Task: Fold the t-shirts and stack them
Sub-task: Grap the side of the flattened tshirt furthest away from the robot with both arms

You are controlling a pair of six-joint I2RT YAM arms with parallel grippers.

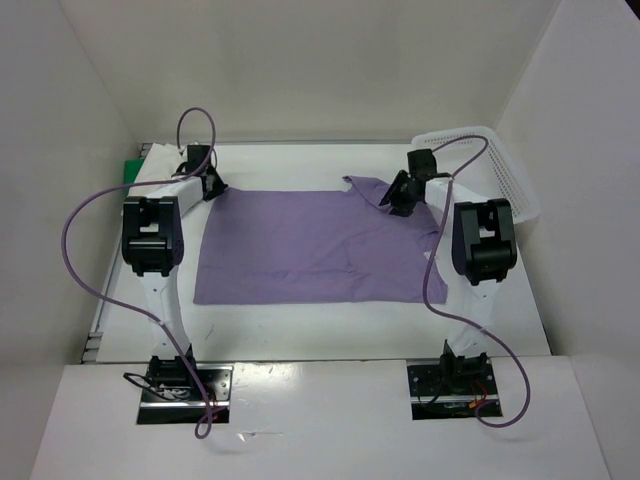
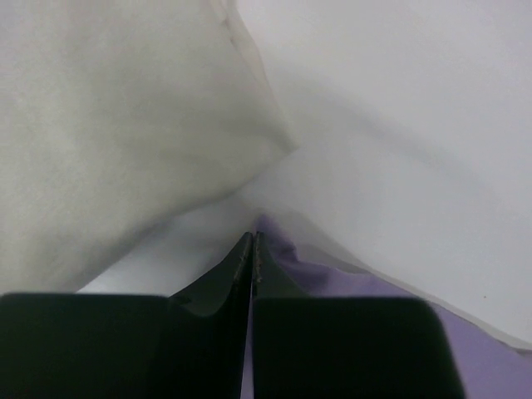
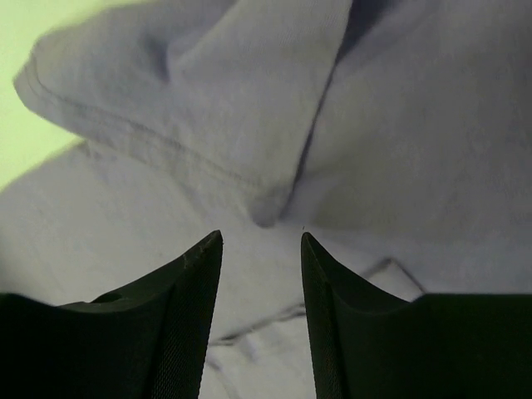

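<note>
Purple t-shirt lies flat, left claw pinching its far corner.

Left arm jaws together, right arm jaws apart.

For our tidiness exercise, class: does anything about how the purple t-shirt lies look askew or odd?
Yes. The purple t-shirt lies mostly flat, but its far right sleeve is folded over on itself and the right edge is rumpled, unlike the straight left edge.
</note>
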